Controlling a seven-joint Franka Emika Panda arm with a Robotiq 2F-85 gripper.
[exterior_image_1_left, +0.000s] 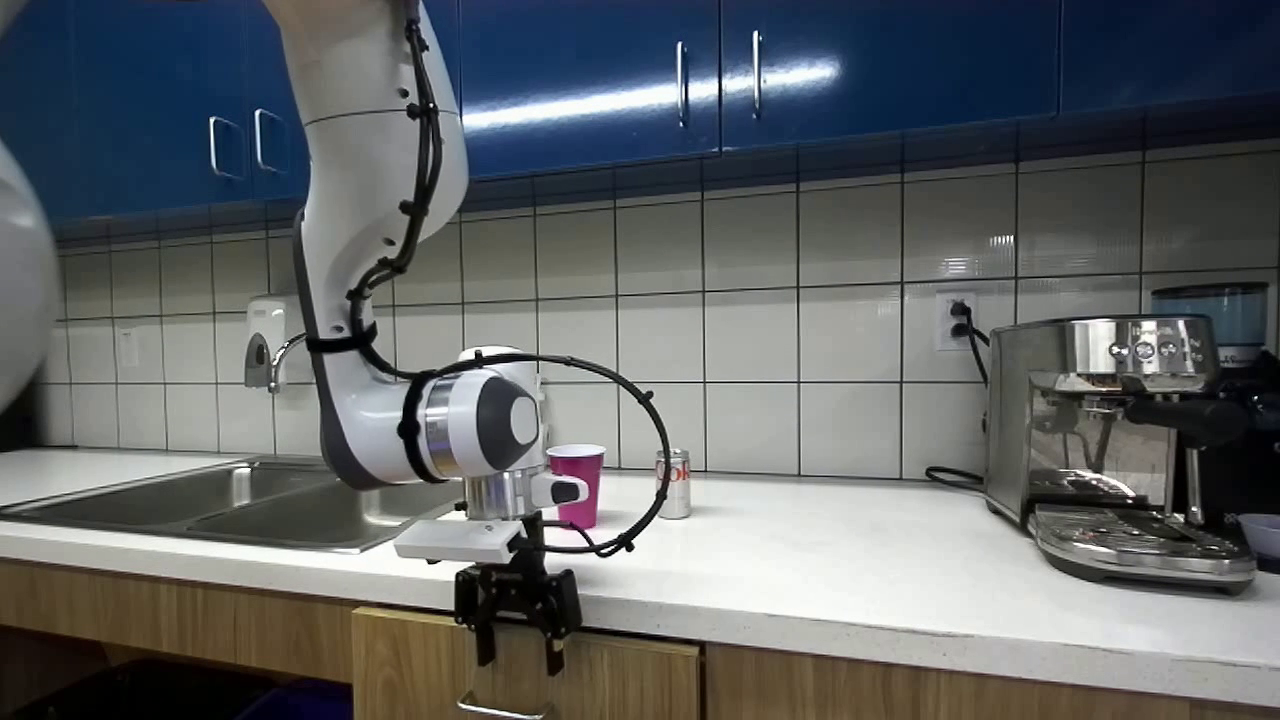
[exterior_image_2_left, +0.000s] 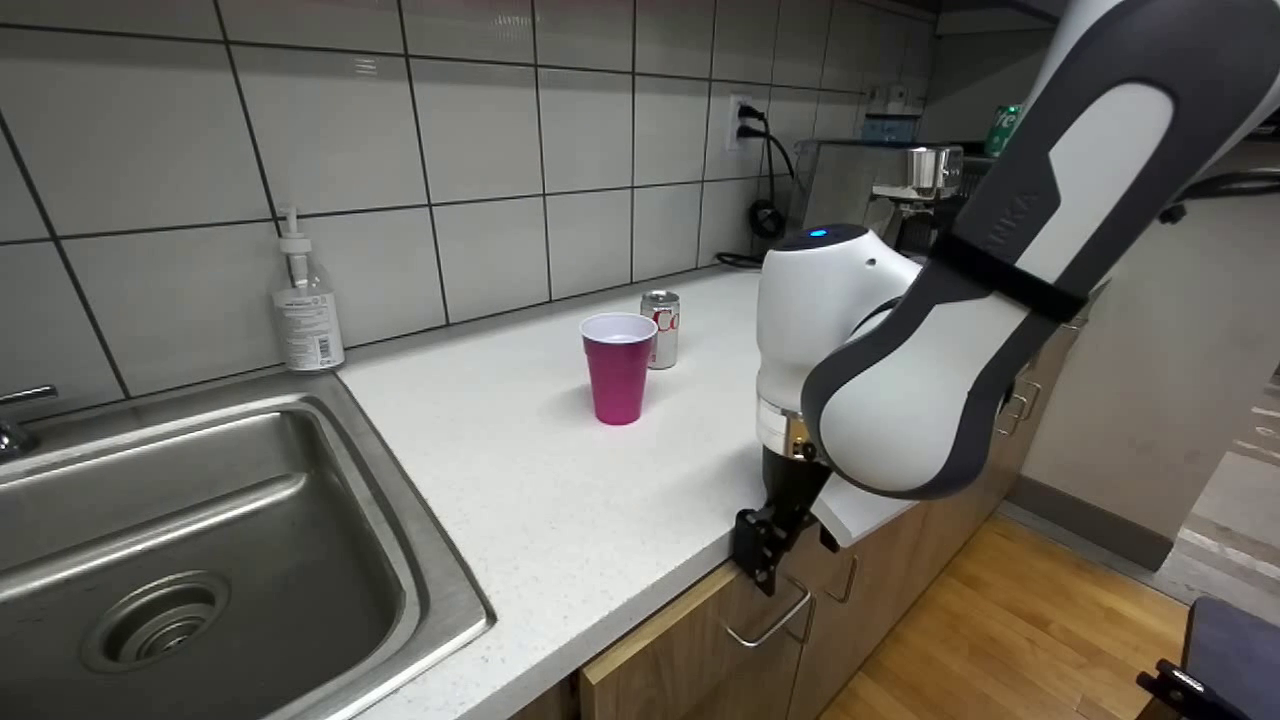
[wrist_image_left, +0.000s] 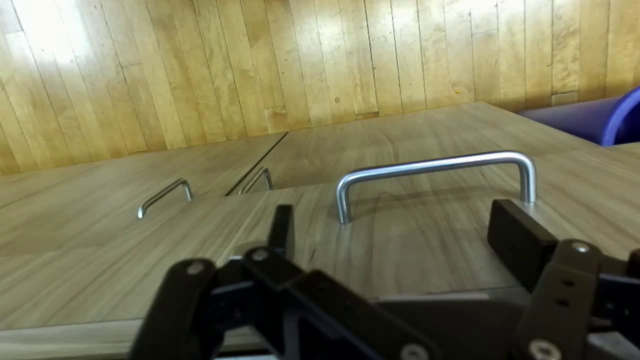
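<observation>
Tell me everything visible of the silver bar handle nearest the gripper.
The silver, metallic-looking bar handle is a round rod bent at both ends into short legs meeting a light-brown, wood-grained cabinet panel, the only thing seen touching it. It lies roughly level below the white countertop, with a gap behind the rod. Above it, the black two-fingered gripper stands open, apparently clear of it.

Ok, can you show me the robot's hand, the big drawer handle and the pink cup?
Robot's hand (exterior_image_1_left: 520, 658): in an exterior view, in the gap between its tips.
Drawer handle (wrist_image_left: 435, 165): in the wrist view, middle of its bar.
Pink cup (exterior_image_2_left: 619, 382): in an exterior view, on its outer wall.
</observation>
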